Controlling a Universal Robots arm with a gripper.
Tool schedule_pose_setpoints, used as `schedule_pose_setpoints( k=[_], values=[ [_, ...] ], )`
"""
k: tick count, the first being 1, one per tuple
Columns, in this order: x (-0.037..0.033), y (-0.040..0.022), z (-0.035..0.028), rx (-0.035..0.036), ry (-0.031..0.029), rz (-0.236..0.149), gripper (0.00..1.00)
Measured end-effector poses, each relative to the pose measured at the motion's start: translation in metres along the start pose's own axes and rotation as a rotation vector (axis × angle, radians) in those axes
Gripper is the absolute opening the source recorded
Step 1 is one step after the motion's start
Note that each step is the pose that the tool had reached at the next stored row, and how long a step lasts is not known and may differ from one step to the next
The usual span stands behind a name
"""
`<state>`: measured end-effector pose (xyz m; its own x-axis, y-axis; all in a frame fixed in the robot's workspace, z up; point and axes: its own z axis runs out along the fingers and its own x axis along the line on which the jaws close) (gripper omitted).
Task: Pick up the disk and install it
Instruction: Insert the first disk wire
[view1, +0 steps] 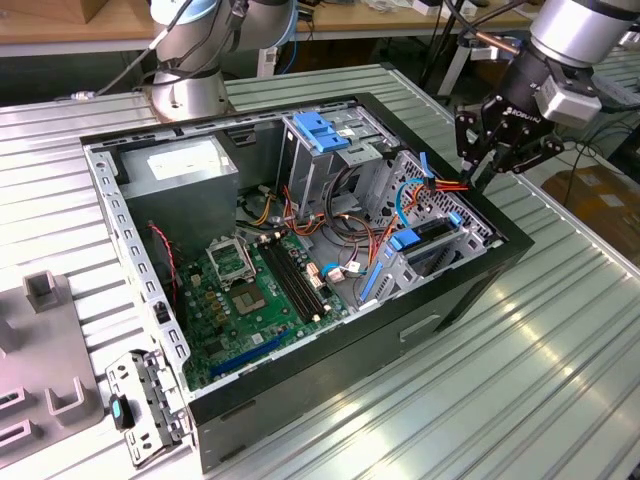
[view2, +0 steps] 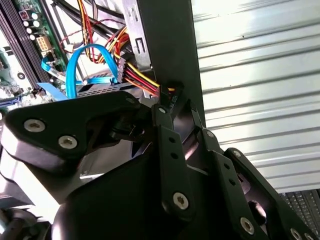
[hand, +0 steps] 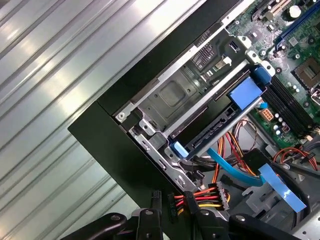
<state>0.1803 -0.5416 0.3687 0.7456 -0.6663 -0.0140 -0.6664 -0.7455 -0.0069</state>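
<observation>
- Gripper (view1: 478, 178) hangs over the far corner of an open computer case (view1: 330, 372), which lies on its side on a ribbed metal table (view1: 520, 380).
- Its black fingers (view2: 162, 120) are drawn narrow and stand part open around the black plug of a power connector (view2: 171, 92). The plug's red, yellow and black wires (hand: 205, 192) run from the tips back into the case.
- In the first wrist view the same plug sits between the two finger links, right at the gripper (hand: 175, 210).
- The disk (hand: 215, 131) lies just below and inward of the gripper, already seated flat in the metal bay at the case corner. Blue side rails show along its edge, and a blue tab (hand: 244, 91) stands at its far end.
- In the exterior view the disk (view1: 432, 232) shows as a dark slab in that bay, near the fingertips but apart from them.
- A light blue data cable (view2: 75, 65) loops beside the disk, close under the gripper (view2: 167, 102).
- Further from the gripper, the green motherboard (view1: 250, 290) covers the case floor.
- A drive cage with a blue plastic top (view1: 325, 130) stands beyond it.
- A grey power-supply box (view1: 180, 165) sits in the corner well away from the gripper.
- A loose metal bracket (view1: 140, 405) lies on the table outside the case, on the side opposite the gripper.
</observation>
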Motion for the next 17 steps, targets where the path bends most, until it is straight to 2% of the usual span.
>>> schedule_pose_setpoints(
  k=[6,7,9,15,17],
  values=[
    [0.0001,0.0,0.0035,0.0065,-0.0044,-0.012,0.3],
    [0.0001,0.0,0.0028,0.0064,-0.0043,-0.012,0.3],
    [0.0,0.0,-0.002,0.0065,-0.0045,-0.012,0.17],
    [-0.0012,0.0011,-0.0022,0.0064,-0.0043,-0.011,0.16],
    [-0.0018,0.0016,-0.0021,0.0066,-0.0043,0.001,0.16]
  ],
)
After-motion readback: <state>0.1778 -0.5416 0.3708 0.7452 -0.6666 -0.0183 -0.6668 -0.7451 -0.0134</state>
